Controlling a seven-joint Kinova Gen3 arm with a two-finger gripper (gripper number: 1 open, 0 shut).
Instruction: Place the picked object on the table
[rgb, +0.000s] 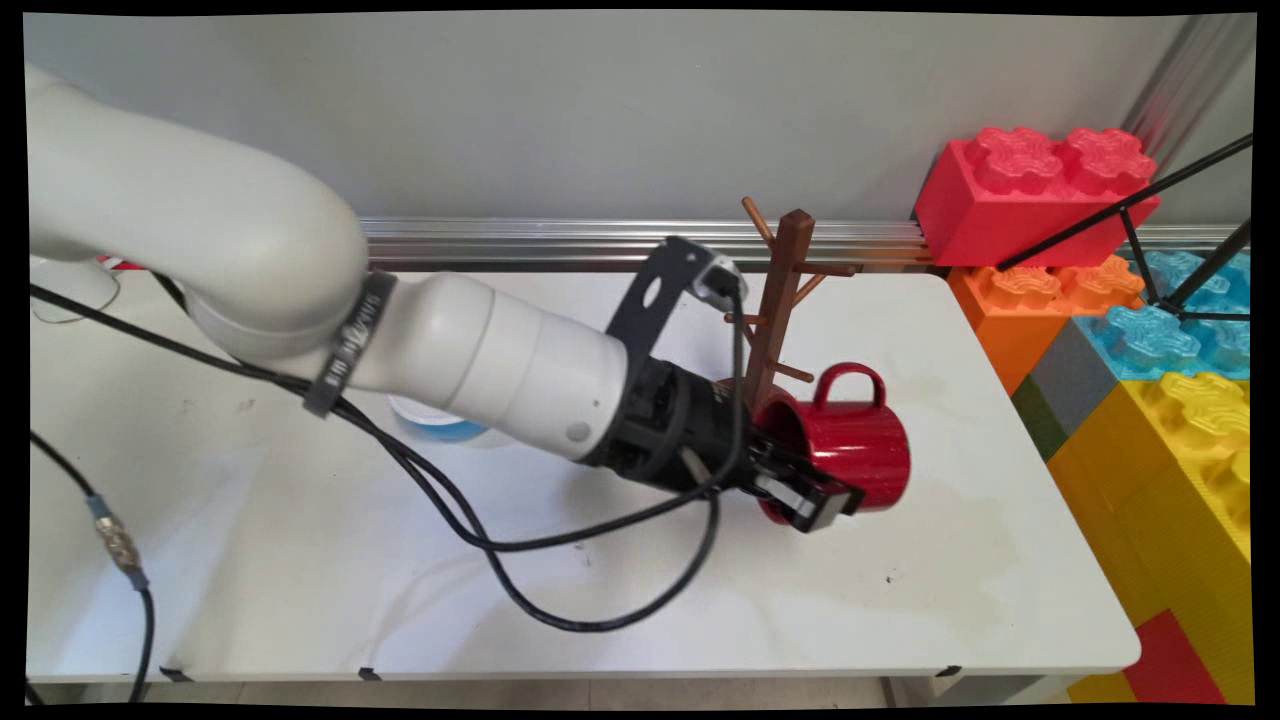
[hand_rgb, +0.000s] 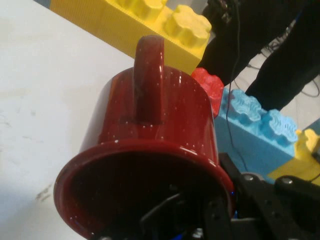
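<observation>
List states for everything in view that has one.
Black two-finger gripper: shut on the mug's rim.
Glossy red ceramic mug: held on its side, handle up, mouth toward the gripper.
Brown wooden mug tree: upright, pegs bare.

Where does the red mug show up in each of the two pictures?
Main view: the red mug is right of centre, on its side with its handle up, its rim in the gripper, beside the wooden mug tree.
Hand view: the mug fills the middle, its mouth toward the camera and its handle on top.
Shared landmark: the big yellow blocks beyond the mug.
</observation>
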